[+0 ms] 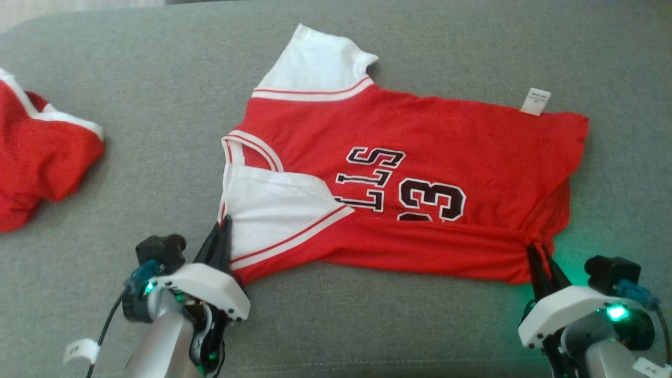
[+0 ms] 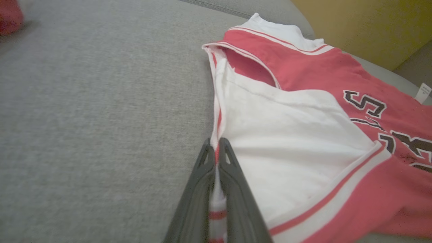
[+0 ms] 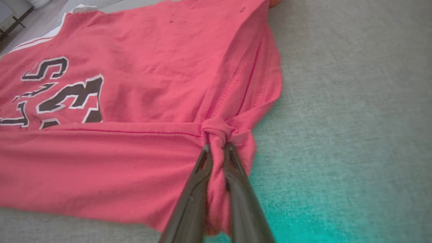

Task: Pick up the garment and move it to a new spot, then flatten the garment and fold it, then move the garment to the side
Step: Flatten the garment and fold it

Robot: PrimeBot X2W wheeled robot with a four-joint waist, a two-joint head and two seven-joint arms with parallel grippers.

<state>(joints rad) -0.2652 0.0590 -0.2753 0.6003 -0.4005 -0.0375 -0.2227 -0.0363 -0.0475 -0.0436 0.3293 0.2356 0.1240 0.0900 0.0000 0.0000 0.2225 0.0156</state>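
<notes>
The garment (image 1: 420, 157) is a red jersey with white sleeves and black lettering, lying spread on the grey cushion with its near long edge folded over. My left gripper (image 1: 223, 228) is shut on the garment (image 2: 303, 135) at the white sleeve's edge, with cloth pinched between its dark fingers (image 2: 233, 175). My right gripper (image 1: 538, 252) is shut on a bunched red fold of the garment (image 3: 135, 101) at the near hem corner, cloth gathered around its fingertips (image 3: 233, 158).
Another red and white garment (image 1: 37, 152) lies at the left edge of the grey cushion (image 1: 157, 105). A white label (image 1: 535, 101) sticks up at the jersey's far right edge. Bare cushion runs along the front and the right.
</notes>
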